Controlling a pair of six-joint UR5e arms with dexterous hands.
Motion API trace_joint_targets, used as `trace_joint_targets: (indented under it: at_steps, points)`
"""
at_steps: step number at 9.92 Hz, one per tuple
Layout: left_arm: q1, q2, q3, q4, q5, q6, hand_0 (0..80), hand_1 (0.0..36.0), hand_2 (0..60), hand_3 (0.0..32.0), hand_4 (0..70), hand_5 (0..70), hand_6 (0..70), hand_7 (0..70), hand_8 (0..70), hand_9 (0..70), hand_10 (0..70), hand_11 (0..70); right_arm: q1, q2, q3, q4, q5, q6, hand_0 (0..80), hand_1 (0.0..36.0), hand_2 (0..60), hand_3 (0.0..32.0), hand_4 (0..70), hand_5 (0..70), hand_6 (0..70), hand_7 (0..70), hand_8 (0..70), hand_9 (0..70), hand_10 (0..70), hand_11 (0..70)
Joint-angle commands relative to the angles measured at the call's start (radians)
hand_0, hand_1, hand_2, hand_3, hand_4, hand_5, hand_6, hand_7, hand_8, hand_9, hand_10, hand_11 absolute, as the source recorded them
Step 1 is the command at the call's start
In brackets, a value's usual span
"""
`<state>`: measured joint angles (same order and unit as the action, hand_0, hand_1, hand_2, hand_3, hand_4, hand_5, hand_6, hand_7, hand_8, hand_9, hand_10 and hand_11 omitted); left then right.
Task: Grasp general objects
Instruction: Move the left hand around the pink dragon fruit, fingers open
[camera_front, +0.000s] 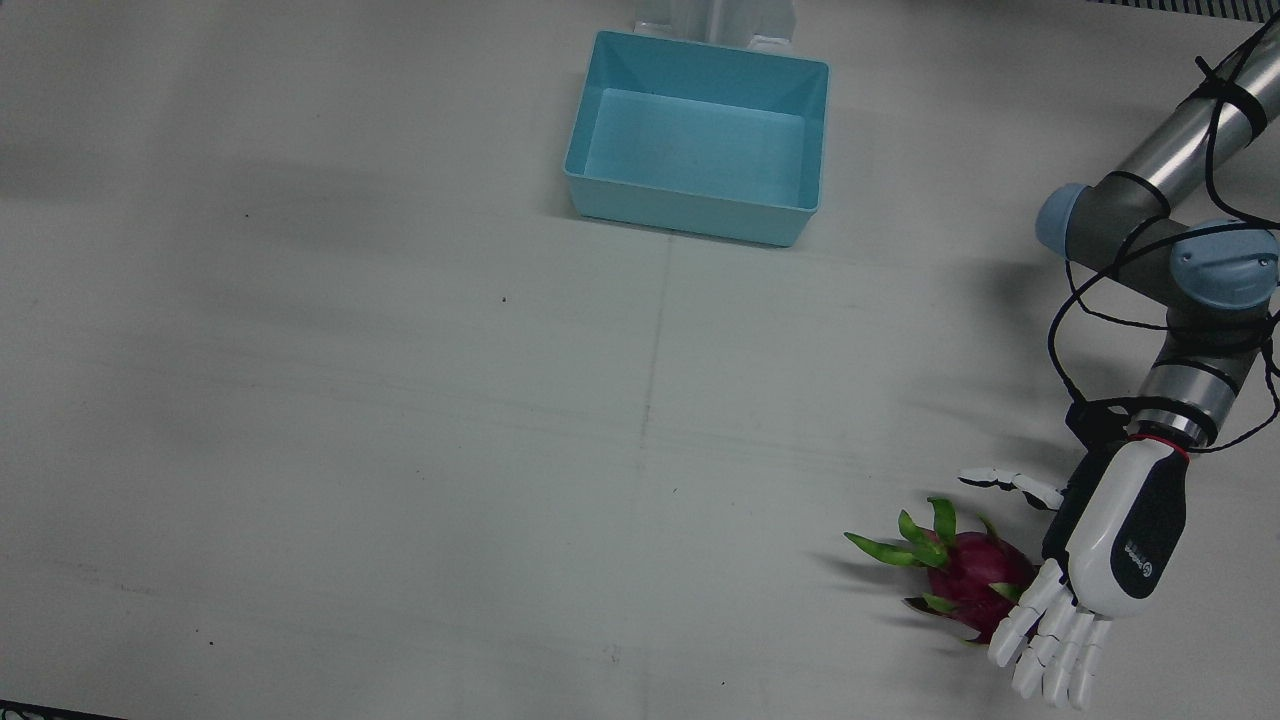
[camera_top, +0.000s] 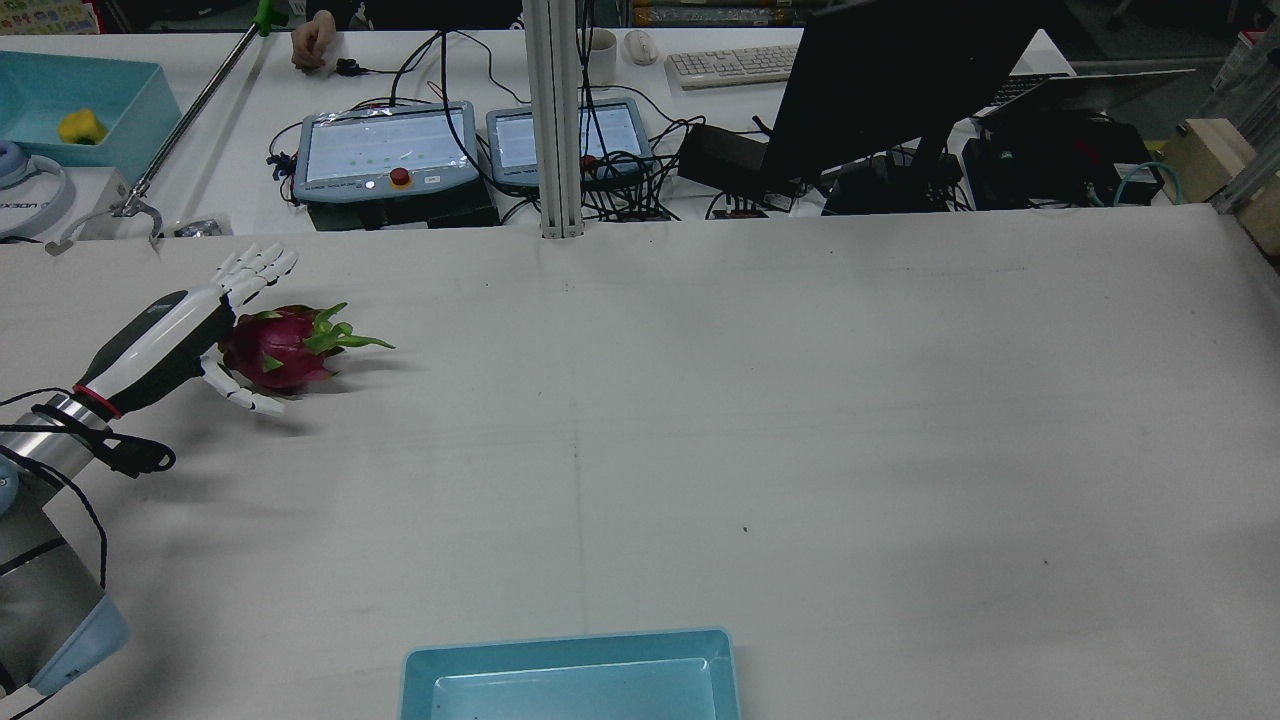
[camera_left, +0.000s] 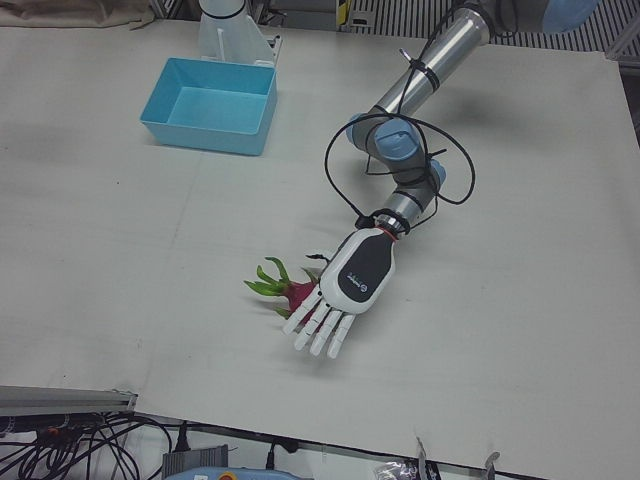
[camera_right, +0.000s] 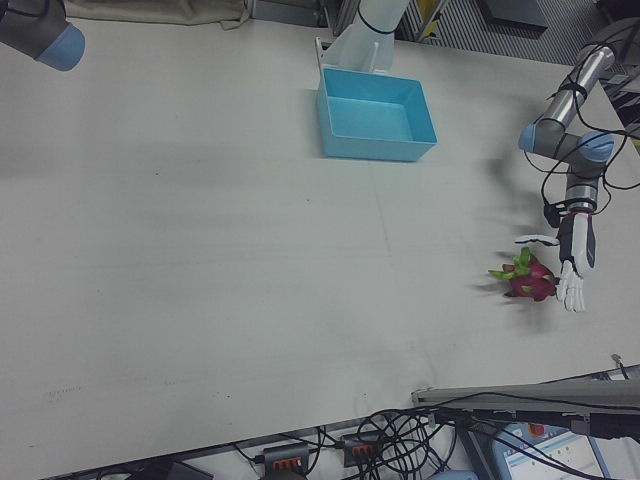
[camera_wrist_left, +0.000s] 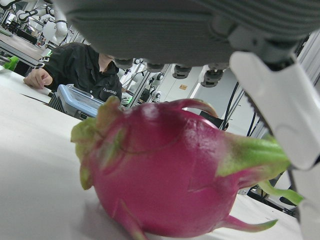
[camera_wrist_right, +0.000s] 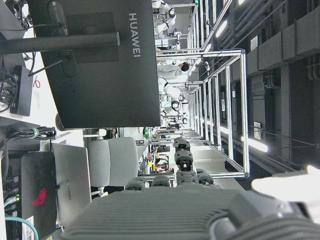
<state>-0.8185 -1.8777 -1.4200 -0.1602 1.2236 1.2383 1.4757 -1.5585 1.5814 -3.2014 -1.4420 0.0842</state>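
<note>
A magenta dragon fruit (camera_front: 975, 575) with green scales lies on the white table near the operators' edge. My left hand (camera_front: 1120, 545) is open beside it, palm toward the fruit. The fingers (camera_front: 1050, 650) stretch past one side and the thumb (camera_front: 1010, 482) is spread out on the other; none wrap the fruit. The rear view shows the hand (camera_top: 165, 340) and the fruit (camera_top: 275, 345) at far left. The left hand view is filled by the fruit (camera_wrist_left: 165, 175) close under the palm (camera_wrist_left: 175, 25). My right hand (camera_wrist_right: 175, 200) shows only in its own view, raised and holding nothing.
An empty light-blue bin (camera_front: 690, 215) stands at the table's robot side, in the middle; it also shows in the rear view (camera_top: 570, 650). The right arm's elbow (camera_right: 40, 30) hangs at the right-front view's top left. Monitors and cables lie beyond the operators' edge.
</note>
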Motion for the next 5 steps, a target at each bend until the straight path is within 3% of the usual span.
trace_joint_targets:
  at_steps: [1,2,4,5]
  points:
    - [0.007,-0.024,0.048,-0.022,0.001,0.001,62.6,35.9,19.3,10.4,0.0,0.0,0.0,5.8,0.0,0.0,0.0,0.0,0.0,0.0,0.0,0.0,0.0,0.0,0.0,0.0,0.0,0.0,0.0,0.0,0.0,0.0,0.0,0.0,0.0,0.0]
    - [0.009,-0.031,0.052,-0.025,-0.001,0.001,62.6,36.0,20.0,14.2,0.0,0.0,0.0,5.4,0.0,0.0,0.0,0.0,0.0,0.0,-0.001,0.0,0.0,0.0,0.0,0.0,0.0,0.0,0.0,0.0,0.0,0.0,0.0,0.0,0.0,0.0]
    - [0.009,-0.032,0.062,-0.044,-0.038,0.023,62.4,35.8,19.4,9.8,0.0,0.0,0.0,5.6,0.0,0.0,0.0,0.0,0.0,0.0,0.0,0.0,0.0,0.0,0.0,0.0,0.0,0.0,0.0,0.0,0.0,0.0,0.0,0.0,0.0,0.0]
    - [0.01,-0.032,0.065,-0.047,-0.042,0.023,62.3,35.5,19.2,6.0,0.0,0.0,0.0,6.7,0.0,0.0,0.0,0.0,0.0,0.0,0.0,0.0,0.0,0.0,0.0,0.0,0.0,0.0,0.0,0.0,0.0,0.0,0.0,0.0,0.0,0.0]
